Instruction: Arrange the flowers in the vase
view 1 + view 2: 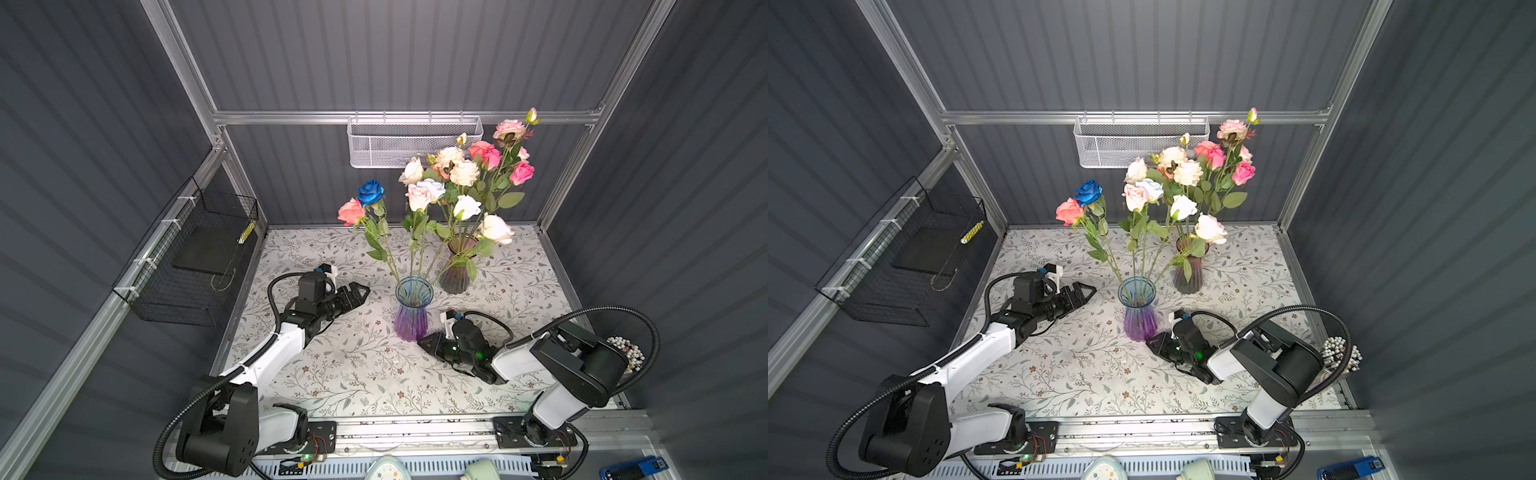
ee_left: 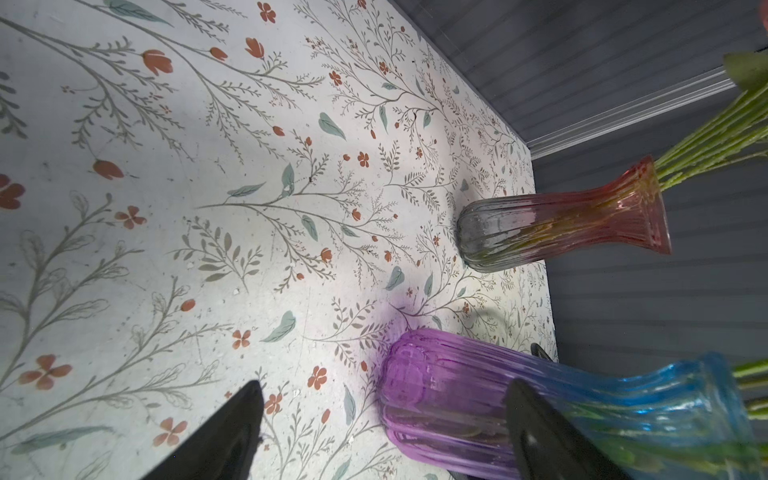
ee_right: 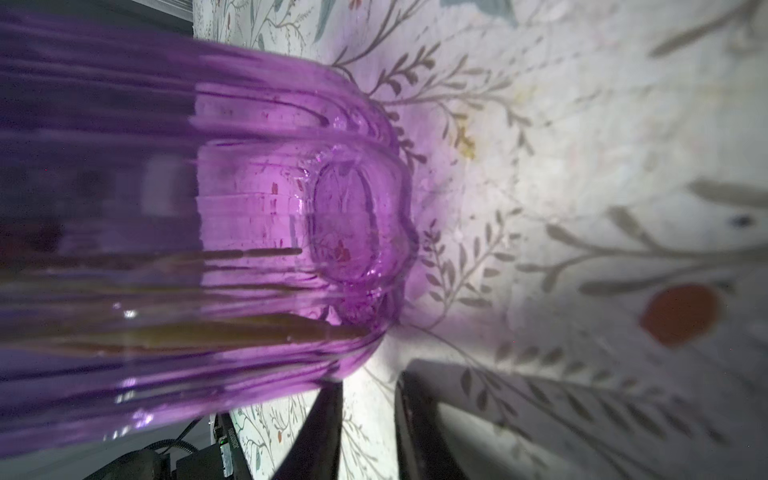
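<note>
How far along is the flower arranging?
Done: all roses stand in vases, about half in the blue-purple vase, the rest in the dark vase; none on the table. In hand: nothing; left gripper open, right gripper empty by the blue-purple vase's base. Left: unclear, perhaps moving more stems over.

The left arm (image 1: 282,349) and right arm (image 1: 515,357) are clad in white shells with black joints; black corrugated conduit (image 1: 611,308) is fitted.

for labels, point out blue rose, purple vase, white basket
blue rose (image 1: 370,192) in a top view, head
purple vase (image 1: 411,324) in a top view, lower body
white basket (image 1: 415,145) in a top view, front mesh
</note>
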### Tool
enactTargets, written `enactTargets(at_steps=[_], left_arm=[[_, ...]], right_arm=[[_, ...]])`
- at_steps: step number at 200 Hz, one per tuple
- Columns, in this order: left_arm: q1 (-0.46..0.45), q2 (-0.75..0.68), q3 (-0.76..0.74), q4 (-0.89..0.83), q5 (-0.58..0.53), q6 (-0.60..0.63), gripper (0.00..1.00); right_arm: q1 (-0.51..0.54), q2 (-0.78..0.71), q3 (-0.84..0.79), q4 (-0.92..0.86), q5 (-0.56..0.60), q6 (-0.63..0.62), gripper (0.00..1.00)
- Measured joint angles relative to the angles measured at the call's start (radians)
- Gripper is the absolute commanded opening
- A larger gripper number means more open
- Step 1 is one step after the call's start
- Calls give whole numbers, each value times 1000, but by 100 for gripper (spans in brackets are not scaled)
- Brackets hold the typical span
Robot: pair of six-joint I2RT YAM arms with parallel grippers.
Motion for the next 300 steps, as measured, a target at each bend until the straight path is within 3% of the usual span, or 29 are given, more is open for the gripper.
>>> enactTargets(at_steps=[78, 300], left_arm=[[0, -13, 2, -28, -8, 17, 92], [0, -28, 13, -71, -57, 55, 92]], right_arm=[[-21, 53, 23, 51, -29, 3, 26], [-85, 152, 196, -46, -80, -72, 26]])
